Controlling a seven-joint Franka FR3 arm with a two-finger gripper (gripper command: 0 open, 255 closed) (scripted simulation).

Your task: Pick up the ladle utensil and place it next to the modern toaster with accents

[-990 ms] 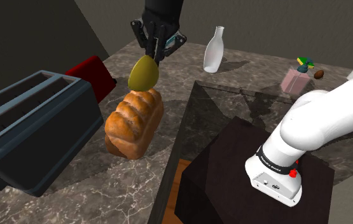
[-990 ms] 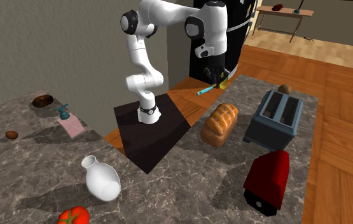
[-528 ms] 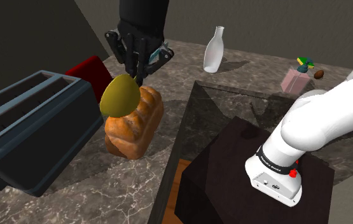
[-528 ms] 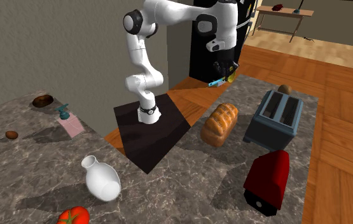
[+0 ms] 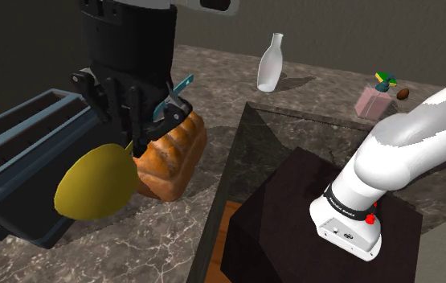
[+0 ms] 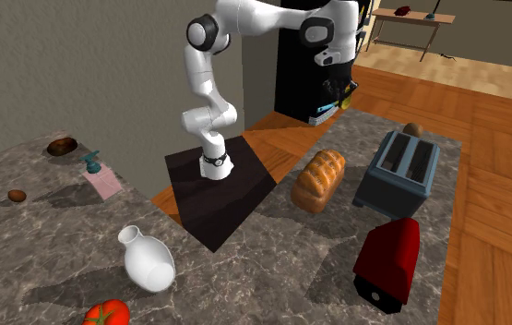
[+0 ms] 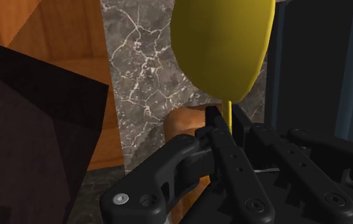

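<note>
**Carry phase.** The gripper [image 5: 142, 129], its fingers pinching the ladle [image 5: 96, 183] by its thin stem, hangs above the bread [image 5: 179, 153]. The blue toaster [image 5: 28, 157] lies just beyond the fingertips. Best practice is to lower slowly onto bare counter [image 5: 157, 237] beside the toaster (not over its slots), then release. The ladle's long axis slants: the yellow bowl points down past the fingertips, and the teal handle sticks up behind the fingers.
</note>
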